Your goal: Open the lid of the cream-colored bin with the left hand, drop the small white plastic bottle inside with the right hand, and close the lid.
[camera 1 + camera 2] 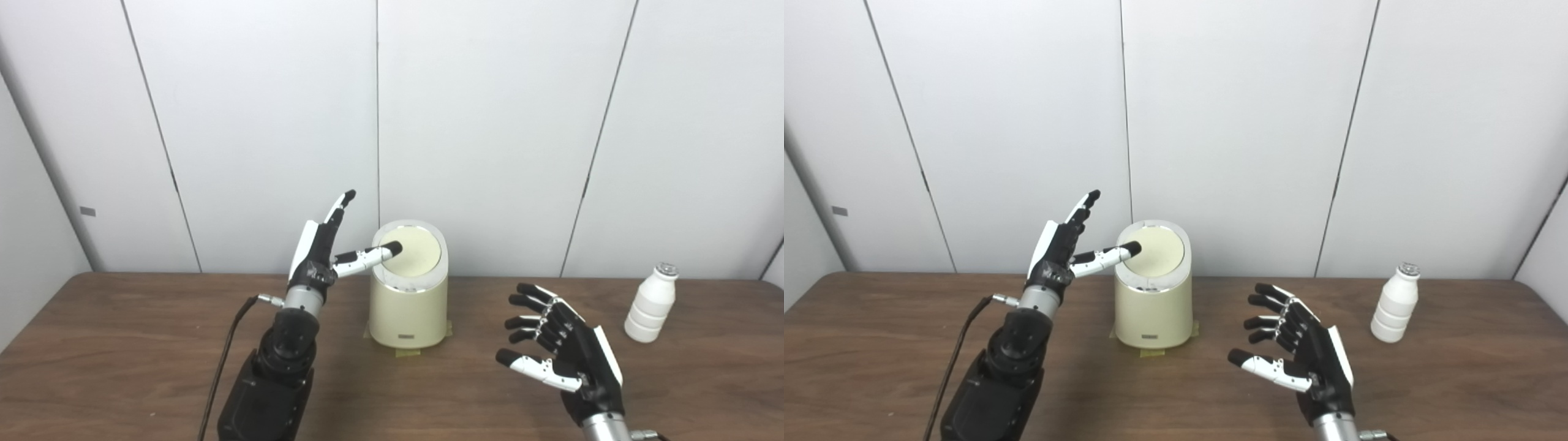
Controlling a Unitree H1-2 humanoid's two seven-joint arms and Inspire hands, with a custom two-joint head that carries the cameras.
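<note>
Left hand [318, 257], fingers spread, thumb at the closed lid [411, 251]; right hand [566, 346] splayed empty; bottle [651, 303] untouched on the table [122, 343].

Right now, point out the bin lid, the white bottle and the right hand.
bin lid [416, 251]: left eye view, on the flat cream top.
white bottle [650, 306]: left eye view, mid-body, on the ribbed side.
right hand [1314, 355]: right eye view, on the open palm.
</note>
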